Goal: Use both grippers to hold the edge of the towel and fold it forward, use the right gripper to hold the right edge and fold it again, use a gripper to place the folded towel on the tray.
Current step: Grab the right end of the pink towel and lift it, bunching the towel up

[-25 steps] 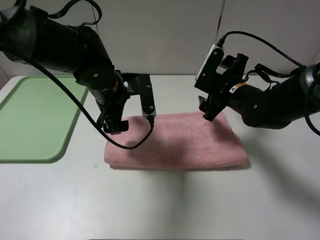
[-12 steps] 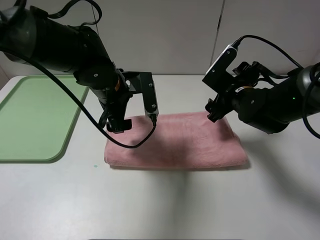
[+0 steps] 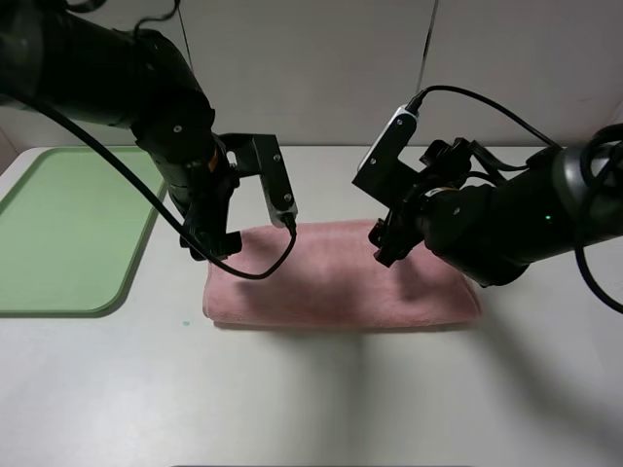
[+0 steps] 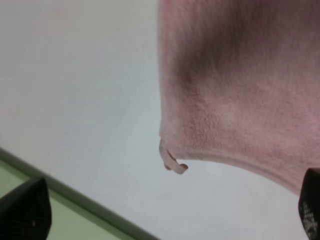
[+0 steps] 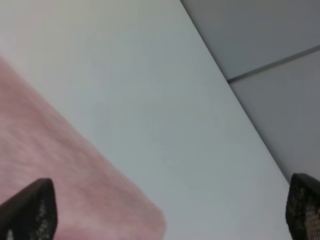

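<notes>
Towel (image 3: 341, 282) after the first fold: a long, doubled band of pink plush, laid flat on the table (image 3: 311, 389) near the tray (image 3: 58, 233) but apart from it, its corner loop (image 4: 172, 165) exposed. The left gripper (image 3: 253, 236) and right gripper (image 3: 383, 243) were held spread wide over its far edge, nothing gripped. The second fold — right edge over — and the placing were judged outstanding.

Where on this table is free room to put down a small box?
Widest bare table lies between the towel and the near edge. The green tray at left is also bare. Crowded: over the towel's back edge, where the left gripper and right gripper hang open.
</notes>
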